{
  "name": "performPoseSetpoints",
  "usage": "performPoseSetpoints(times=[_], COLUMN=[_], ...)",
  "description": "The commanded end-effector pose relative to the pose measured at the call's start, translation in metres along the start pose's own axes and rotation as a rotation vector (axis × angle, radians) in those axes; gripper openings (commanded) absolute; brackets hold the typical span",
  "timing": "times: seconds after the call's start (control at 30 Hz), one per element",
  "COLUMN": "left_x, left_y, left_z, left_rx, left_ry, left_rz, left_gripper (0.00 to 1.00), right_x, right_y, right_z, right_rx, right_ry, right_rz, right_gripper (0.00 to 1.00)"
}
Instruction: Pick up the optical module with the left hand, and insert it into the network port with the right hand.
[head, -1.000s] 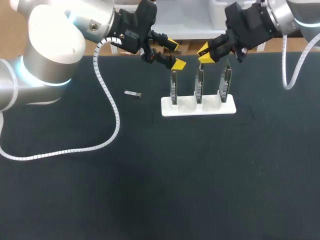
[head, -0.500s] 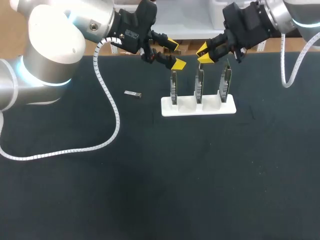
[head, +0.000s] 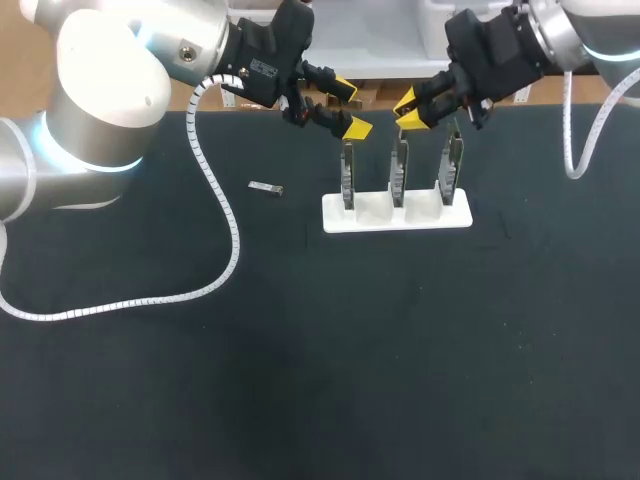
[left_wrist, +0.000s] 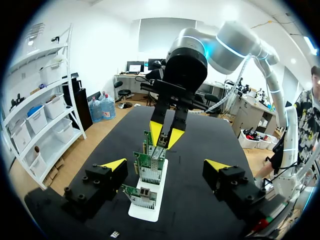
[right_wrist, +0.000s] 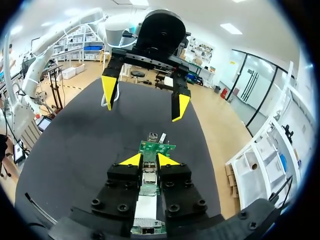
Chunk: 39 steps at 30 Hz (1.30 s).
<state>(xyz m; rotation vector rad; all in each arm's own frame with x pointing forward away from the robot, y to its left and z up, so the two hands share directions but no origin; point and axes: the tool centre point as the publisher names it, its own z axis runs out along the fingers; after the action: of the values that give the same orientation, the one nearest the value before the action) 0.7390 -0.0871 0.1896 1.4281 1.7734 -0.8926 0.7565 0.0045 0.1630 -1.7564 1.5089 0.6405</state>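
While left end effector (head: 350, 108) hung wide open and empty, optical module (head: 266, 187) lay flat on counter (head: 400, 350), left of it and nearer robot, long axis roughly crosswise, left arm nearer. Right end effector (head: 410, 110) nearly closed on something.

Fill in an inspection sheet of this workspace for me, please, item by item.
Surface: black table, dark top.
Job's things: optical module lies flat on the table, apart from the holder, ungripped; three upright boards stand in a white holder.
Clutter: nothing seen.
Grippers: left gripper open, hovering over the end board nearest the module; right gripper over the middle board.
Cables: coiled conduit loops from the left arm across the table; second conduit hangs from the right arm.
Surroundings: nothing seen reaching over the table.
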Motion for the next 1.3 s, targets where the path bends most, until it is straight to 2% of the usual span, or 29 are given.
performPoseSetpoints(times=[0.03, 1.3], left_x=[-0.0011, -0.0011], left_y=[-0.0006, -0.0006], left_z=[0.0, 0.0], left_rx=[-0.003, -0.003], left_ry=[0.006, 0.006], left_rz=[-0.003, -0.003], left_gripper=[1.0, 1.0], right_x=[0.0026, 0.0089], right_y=[0.0003, 0.0012], right_z=[0.0014, 0.0075], right_rx=[0.0, -0.01], right_ry=[-0.007, 0.022], right_rz=[0.007, 0.006], right_gripper=[0.0, 0.0])
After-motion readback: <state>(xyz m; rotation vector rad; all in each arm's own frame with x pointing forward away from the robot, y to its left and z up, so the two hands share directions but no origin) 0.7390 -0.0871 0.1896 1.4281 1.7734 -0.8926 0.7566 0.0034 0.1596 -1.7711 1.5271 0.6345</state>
